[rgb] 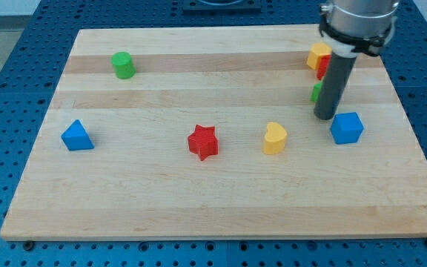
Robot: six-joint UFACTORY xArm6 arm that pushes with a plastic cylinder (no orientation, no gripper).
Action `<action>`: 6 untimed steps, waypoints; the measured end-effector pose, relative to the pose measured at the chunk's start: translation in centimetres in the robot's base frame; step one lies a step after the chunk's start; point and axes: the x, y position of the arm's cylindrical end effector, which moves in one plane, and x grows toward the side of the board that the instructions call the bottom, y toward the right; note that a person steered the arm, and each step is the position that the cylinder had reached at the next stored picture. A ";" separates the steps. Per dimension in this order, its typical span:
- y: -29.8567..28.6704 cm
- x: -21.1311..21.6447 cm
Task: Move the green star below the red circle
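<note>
The green star [315,92] shows only as a sliver at the left edge of my dark rod, which hides most of it. The red circle [322,67] is also mostly hidden behind the rod, just above the green star and right below the yellow block [318,54]. My tip [325,116] rests on the board at the view's right, just below the green star and up-left of the blue cube [346,127].
A green cylinder [123,65] stands at the upper left. A blue triangle [75,136] is at the left. A red star [203,142] and a yellow heart [274,138] sit in the middle. The wooden board [213,208] lies on a blue perforated table.
</note>
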 end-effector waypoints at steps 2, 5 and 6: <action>0.1 -1.9; -8.9 -2.2; -8.0 -4.9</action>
